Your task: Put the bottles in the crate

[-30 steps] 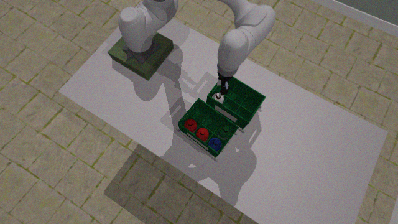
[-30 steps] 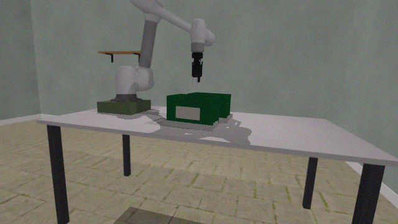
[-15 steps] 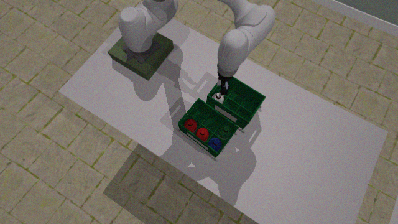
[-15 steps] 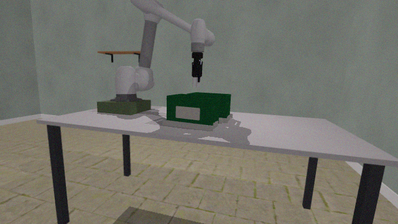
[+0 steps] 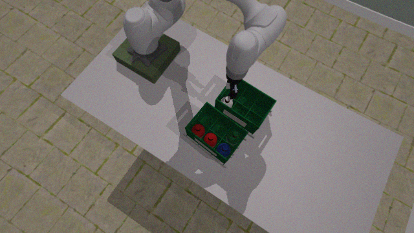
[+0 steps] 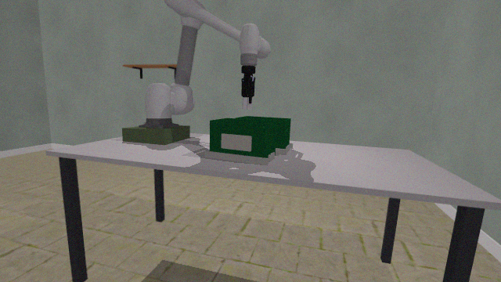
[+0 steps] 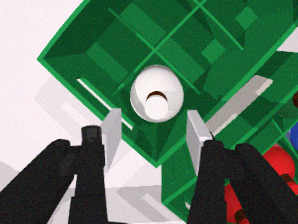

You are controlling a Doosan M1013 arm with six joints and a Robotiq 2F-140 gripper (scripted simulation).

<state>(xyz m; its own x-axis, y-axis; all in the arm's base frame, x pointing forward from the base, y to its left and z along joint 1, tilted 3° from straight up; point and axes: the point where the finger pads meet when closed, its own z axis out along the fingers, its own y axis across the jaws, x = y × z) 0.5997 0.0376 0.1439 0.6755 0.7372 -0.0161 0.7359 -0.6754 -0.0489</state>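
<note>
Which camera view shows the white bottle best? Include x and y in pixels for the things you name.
The wrist view: it shows the white bottle [image 5: 227, 102] [image 7: 157, 94] large, its round top uncovered in a crate corner. The top view shows it small, beside the tool [image 5: 231, 98] [image 7: 154, 124]. The exterior view does not show it clearly.

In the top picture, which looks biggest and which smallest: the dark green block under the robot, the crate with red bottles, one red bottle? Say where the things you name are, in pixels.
1. Dark green block [image 5: 166, 43]
1. Green crate with red bottles [image 5: 202, 113] [image 7: 170, 202]: too alike to rank
3. Red bottle [image 5: 211, 140]
</note>
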